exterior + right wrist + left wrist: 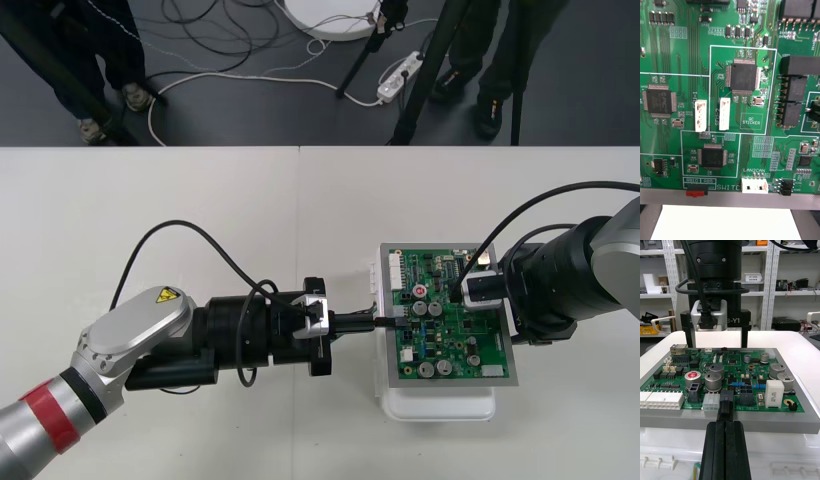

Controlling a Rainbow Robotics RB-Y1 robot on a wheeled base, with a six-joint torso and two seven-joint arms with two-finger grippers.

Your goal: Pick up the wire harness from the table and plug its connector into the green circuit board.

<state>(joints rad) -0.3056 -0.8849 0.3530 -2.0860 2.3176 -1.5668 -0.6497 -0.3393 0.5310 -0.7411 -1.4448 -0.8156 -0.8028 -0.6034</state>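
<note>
Left jaws clamped tight on the harness's black plug (727, 400), at the green circuit board (452, 345) edge nearest that arm, just beside a white header (710, 403) (seated or not: can't tell). Right jaws spread wide, empty, at the board's opposite edge.

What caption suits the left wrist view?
Left fingers hold the black plug at the green circuit board; right gripper opposite.

Light table (150, 200), dark floor (300, 125) past far edge w/ loose cables (235, 45), white pwr strip (399, 77), tripod legs (418, 105)
</note>
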